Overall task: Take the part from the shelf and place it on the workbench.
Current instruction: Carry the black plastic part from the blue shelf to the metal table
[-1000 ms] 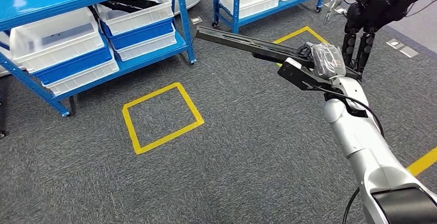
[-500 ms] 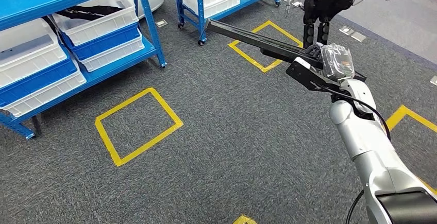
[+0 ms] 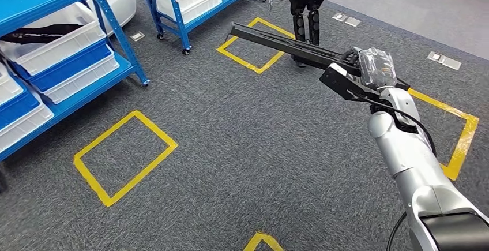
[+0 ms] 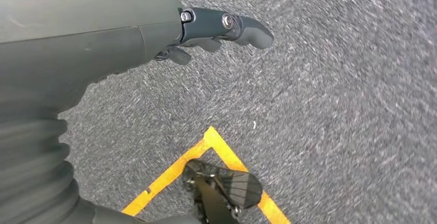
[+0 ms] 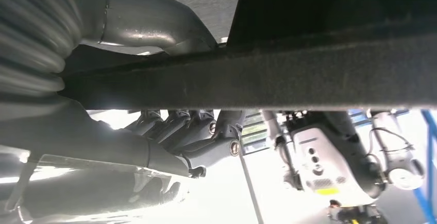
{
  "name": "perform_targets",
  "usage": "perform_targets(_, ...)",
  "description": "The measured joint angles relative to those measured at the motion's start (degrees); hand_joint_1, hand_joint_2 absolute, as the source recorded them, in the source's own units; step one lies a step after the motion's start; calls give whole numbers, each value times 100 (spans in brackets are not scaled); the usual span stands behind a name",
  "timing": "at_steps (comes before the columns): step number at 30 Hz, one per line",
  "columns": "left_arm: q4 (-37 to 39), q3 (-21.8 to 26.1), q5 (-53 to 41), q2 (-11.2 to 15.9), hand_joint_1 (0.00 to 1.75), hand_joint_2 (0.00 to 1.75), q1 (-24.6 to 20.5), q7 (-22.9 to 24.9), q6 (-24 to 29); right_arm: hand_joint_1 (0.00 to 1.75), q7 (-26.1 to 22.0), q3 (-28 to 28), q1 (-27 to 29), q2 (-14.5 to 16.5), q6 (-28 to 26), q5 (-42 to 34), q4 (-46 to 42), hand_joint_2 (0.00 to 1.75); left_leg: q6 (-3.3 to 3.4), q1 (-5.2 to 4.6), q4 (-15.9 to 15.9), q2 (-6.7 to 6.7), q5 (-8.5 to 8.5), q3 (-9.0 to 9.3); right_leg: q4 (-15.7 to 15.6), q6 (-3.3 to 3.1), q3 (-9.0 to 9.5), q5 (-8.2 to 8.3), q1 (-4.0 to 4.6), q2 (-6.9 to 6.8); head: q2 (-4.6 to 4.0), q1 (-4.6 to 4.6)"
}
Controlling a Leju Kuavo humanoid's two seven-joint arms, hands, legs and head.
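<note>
Part: long black part (image 3: pixel 277 41), carried in the air above the grey carpet (image 3: pixel 242 147), off the blue shelf (image 3: pixel 63 49).
Right hand: the right hand (image 3: pixel 369 69) grips the part near 1 end; in the right wrist view its fingers (image 5: pixel 196 126) curl around the dark bar (image 5: pixel 257 74).
Left hand: the left hand (image 4: pixel 206 28) hangs over the carpet by a yellow tape corner (image 4: pixel 211 136), holding nothing, fingers loosely apart as far as I can tell.
Key relation: the part's long axis runs from the right hand forward and to the robot's left, roughly level, so nearly all its length sticks out beyond the grip (a long lever on 1 hand). The right hand is the holding hand; the left is well apart from the part.
Step in hand: carrying, judged from the part being clear of the shelf; the placing is not yet done, and I cannot tell where the workbench lies.
Nearby: another dark robot (image 3: pixel 305 3) stands ahead, beyond the part's middle; yellow floor squares (image 3: pixel 124 156) mark the carpet.
Risk: the free end could swing into that robot or the shelf posts in a turn.
</note>
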Motion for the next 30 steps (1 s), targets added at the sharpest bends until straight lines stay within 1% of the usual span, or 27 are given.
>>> perform_targets(1,0,1,-10,-1,0,175,-1,4,-2,175,1,0,5,5,-1,5,4,175,10,0,137,-12,-11,-55,7,-10,-12,11,12,79,0,-2)
perform_targets(2,0,1,-22,-1,0,175,-5,8,-5,175,1,-1,10,2,-3,10,8,175,32,0,51,-27,91,-4,13,-14,-19,20,22,157,0,-2)
perform_targets(3,-1,1,-33,-1,0,175,-10,13,-9,175,1,-3,11,-3,-6,12,10,175,67,0,-257,-74,283,155,17,-10,-21,28,29,234,0,-3)
perform_targets(5,-1,1,-58,8,0,175,-15,25,-17,175,2,-20,6,-20,-28,11,10,175,161,5,-1036,-381,630,549,16,25,-32,59,31,372,0,7)
perform_targets(6,-1,1,-74,10,0,175,-18,29,-22,175,2,-31,6,-31,-47,8,9,175,201,1,-1294,-519,718,675,12,57,-50,80,17,434,0,3)
perform_targets(7,-1,1,-87,13,0,175,-23,39,-26,175,1,-44,20,-52,-68,3,8,175,231,-8,-1410,-612,738,726,6,95,-73,106,-2,496,0,-7)
perform_targets(8,-1,1,-97,12,0,175,-28,49,-29,175,0,-60,45,-77,-85,-3,2,175,249,-23,-1422,-598,741,728,-10,144,-96,139,-17,562,0,-22)
perform_targets(9,-2,1,-104,9,0,175,-39,57,-31,175,-3,-79,87,-115,-95,-9,-11,175,272,-38,-1472,-516,774,738,-38,193,-112,172,-18,626,0,-39)
perform_targets(10,-4,1,-113,7,0,175,-57,66,-33,175,-8,-104,128,-160,-101,-14,-26,175,292,-37,-1542,-432,826,759,-29,220,-150,178,-2,585,0,-41)
perform_targets(12,-7,1,-133,-4,0,175,-86,76,-34,175,-19,-147,167,-247,-112,-21,-61,175,346,-30,-1690,-259,940,788,265,196,-344,21,52,289,0,-11)
perform_targets(13,-7,1,-139,-11,0,175,-95,84,-34,175,-21,-161,173,-275,-117,-26,-73,175,359,-34,-1720,-171,972,782,610,155,-518,-146,57,87,0,10)
perform_targets(14,-6,2,-141,-17,0,175,-97,91,-33,175,-21,-169,183,-295,-120,-31,-83,175,371,-50,-1723,-84,984,759,1016,136,-703,-321,58,-26,0,29)
perform_targets(15,-5,2,-143,-22,0,175,-98,98,-33,175,-23,-175,206,-311,-122,-36,-91,175,369,-65,-1719,14,990,737,1374,141,-855,-451,48,-81,0,40)
perform_targets(16,-5,1,-145,-29,0,175,-99,103,-33,175,-27,-179,235,-329,-122,-39,-93,175,366,-75,-1715,106,996,718,1569,169,-920,-513,37,-105,0,46)
perform_targets(17,-5,1,-148,-37,0,175,-101,104,-34,175,-34,-183,262,-353,-122,-43,-96,175,360,-82,-1707,193,1001,700,1530,216,-857,-493,26,-127,0,49)
perform_targets(18,-5,1,-151,-45,0,175,-106,104,-34,175,-45,-188,279,-384,-122,-51,-101,175,350,-84,-1690,276,1000,682,1241,273,-661,-402,11,-177,0,49)
perform_targets(20,-7,1,-157,-56,0,175,-122,104,-35,175,-75,-210,283,-442,-116,-88,-129,175,302,-104,-1618,425,973,639,407,345,-136,-202,6,-407,0,50)
perform_targets(21,-8,1,-160,-58,0,175,-129,104,-34,175,-90,-228,277,-467,-111,-113,-151,175,269,-121,-1572,487,951,616,129,333,25,-137,17,-491,0,46)
perform_targets(22,-9,1,-163,-60,0,175,-137,105,-34,175,-102,-247,273,-492,-105,-134,-171,175,237,-136,-1534,543,931,599,9,296,90,-111,31,-528,0,37)
perform_targets(23,-9,1,-165,-63,0,175,-145,107,-34,175,-112,-262,271,-516,-101,-151,-187,175,209,-142,-1517,600,920,590,26,248,73,-96,59,-487,0,31)
perform_targets(24,-10,1,-169,-68,0,175,-153,109,-35,175,-120,-273,275,-544,-99,-164,-198,175,186,-135,-1500,656,912,590,19,199,50,-77,46,-415,0,25)
perform_targets(25,-10,1,-175,-73,0,175,-164,110,-36,175,-126,-279,280,-569,-100,-174,-210,175,153,-112,-1478,639,890,582,18,159,40,-58,27,-353,0,20)
perform_targets(26,-11,1,-182,-75,0,175,-172,110,-38,175,-129,-286,285,-588,-103,-184,-230,175,118,-87,-1396,533,812,550,13,116,28,-36,9,-293,0,21)
perform_targets(27,-11,1,-190,-78,0,175,-177,109,-40,175,-128,-291,291,-598,-108,-192,-256,175,83,-64,-1211,373,663,479,6,77,17,-12,-14,-236,0,17)
perform_targets(28,-10,1,-197,-79,0,175,-178,107,-45,175,-125,-294,302,-598,-114,-198,-286,175,53,-45,-902,184,452,357,5,46,2,7,-18,-178,0,15)
perform_targets(29,-9,1,-202,-81,0,175,-176,104,-50,175,-118,-296,319,-596,-119,-204,-315,175,39,-39,-503,54,219,197,7,19,-18,24,-7,-116,0,13)
perform_targets(30,-8,1,-205,-83,0,175,-174,102,-55,175,-105,-297,348,-591,-125,-207,-345,175,37,-38,-112,-3,34,38,9,2,-36,39,10,-45,0,13)
